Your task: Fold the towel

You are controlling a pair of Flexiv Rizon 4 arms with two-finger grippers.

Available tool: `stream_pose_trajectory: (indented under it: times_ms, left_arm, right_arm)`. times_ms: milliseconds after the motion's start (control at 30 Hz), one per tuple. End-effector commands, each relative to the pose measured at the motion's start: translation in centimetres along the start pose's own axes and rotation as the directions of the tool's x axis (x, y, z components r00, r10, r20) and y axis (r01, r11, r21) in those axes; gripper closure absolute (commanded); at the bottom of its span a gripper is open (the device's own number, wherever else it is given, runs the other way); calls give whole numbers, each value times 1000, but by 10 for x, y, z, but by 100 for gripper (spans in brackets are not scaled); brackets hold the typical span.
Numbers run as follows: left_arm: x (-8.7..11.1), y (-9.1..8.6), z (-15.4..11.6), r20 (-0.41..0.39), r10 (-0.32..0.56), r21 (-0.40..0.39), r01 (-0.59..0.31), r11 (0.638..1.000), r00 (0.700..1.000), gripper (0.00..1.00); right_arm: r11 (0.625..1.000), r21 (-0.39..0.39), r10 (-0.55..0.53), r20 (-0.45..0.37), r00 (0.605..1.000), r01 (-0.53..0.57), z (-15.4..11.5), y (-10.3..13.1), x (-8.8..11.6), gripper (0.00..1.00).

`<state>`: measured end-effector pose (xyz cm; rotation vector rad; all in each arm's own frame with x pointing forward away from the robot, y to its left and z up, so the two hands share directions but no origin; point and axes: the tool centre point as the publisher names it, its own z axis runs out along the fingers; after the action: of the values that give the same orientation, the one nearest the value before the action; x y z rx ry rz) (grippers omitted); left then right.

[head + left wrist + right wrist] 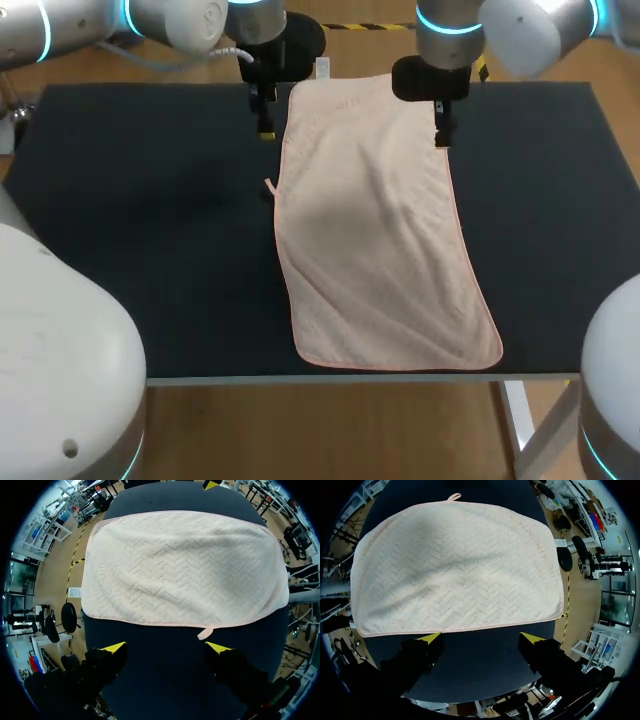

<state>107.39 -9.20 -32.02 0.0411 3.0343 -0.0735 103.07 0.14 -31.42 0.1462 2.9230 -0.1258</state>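
The towel (380,230) is a pale pink cloth, soft looking, with a woven zigzag pattern over its whole surface and a thin, slightly darker pink hem around it. It is a long rectangle with rounded corners. A small loop (205,632) of pink tape sticks out from one long edge. The towel lies spread flat on the matte black table (150,250). Its long axis runs from the table's far edge to the near edge and leans a little to the right at the near end. A few low wrinkles cross the middle.

The towel is between the two grippers. The left gripper (167,648) stands beside the long edge that has the loop. This edge runs just ahead of its yellow fingertips (116,647), and the loop is close ahead of one of them. Its fingers are wide apart and hold nothing. The right gripper (481,639) stands at the opposite long edge, which passes just ahead of its tips. Its fingers are also spread wide, with only bare table between them. Both silver arms come in over the table's far end, with the wrists turned down and the fingers pointing at the table top.
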Motion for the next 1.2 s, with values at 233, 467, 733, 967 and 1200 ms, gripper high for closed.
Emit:
stream_pose_trajectory:
  times_ms: [233, 467, 733, 967, 1200]
  left_arm:
    - [19, -30, 18, -88, -13, 50, 18, 999, 996, 0]
    - [43, -28, 33, -98, -20, 41, 25, 999, 995, 0]
    - [51, -39, 69, -104, 21, 60, -15, 998, 994, 0]
    - [52, -49, 94, -130, 50, 60, -43, 997, 990, 0]
    - [51, -45, 103, -120, 34, 47, -28, 998, 992, 0]
  right_arm:
    - [999, -16, 31, -102, 994, -32, 23, -7, 2, 0]
    - [1000, -20, 0, -110, 994, -2, 42, 0, 18, 0]
    - [996, -80, 23, -132, 991, -34, 67, -2, 34, 0]
    - [998, -65, 6, -151, 989, -16, 86, -3, 35, 0]
    - [997, -72, -13, -128, 992, 4, 98, -3, 27, 0]
